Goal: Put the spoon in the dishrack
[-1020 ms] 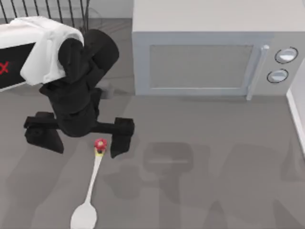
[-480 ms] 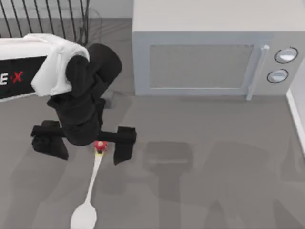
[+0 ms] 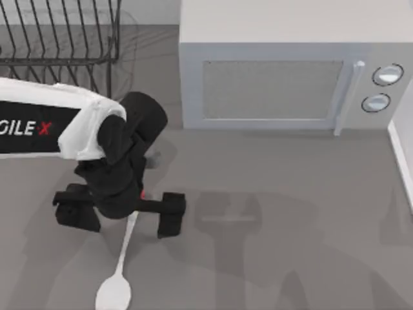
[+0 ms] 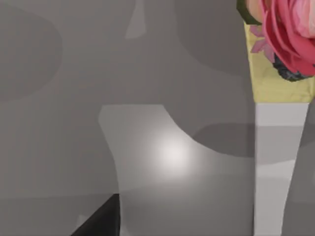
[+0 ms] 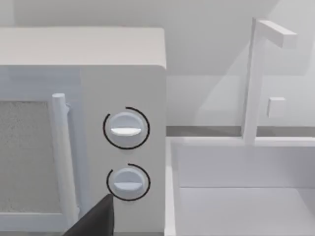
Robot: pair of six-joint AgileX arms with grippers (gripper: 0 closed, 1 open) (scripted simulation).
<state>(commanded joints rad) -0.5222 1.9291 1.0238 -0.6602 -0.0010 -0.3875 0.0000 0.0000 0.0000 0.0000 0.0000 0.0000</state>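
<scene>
Overhead, left gripper (image 3: 120,215) open astride spoon (image 3: 120,271), microwave (image 3: 284,71) beside dishrack (image 3: 61,35)

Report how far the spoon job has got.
Done: left gripper is over the spoon handle, fingers open on either side. In hand: the grasp, not closed yet. Left: lifting the spoon off the table and carrying it to the dishrack.

A slim white spoon (image 3: 120,271) with a pink-red and yellow knob lay at the lower left of the top view. The thin-wired dishrack (image 3: 61,39) at upper left was black. The boxy microwave (image 3: 284,71) was pale grey, and the table (image 3: 290,226) was mid grey. The left arm's gripper (image 3: 119,216) was black, its forearm white.
</scene>
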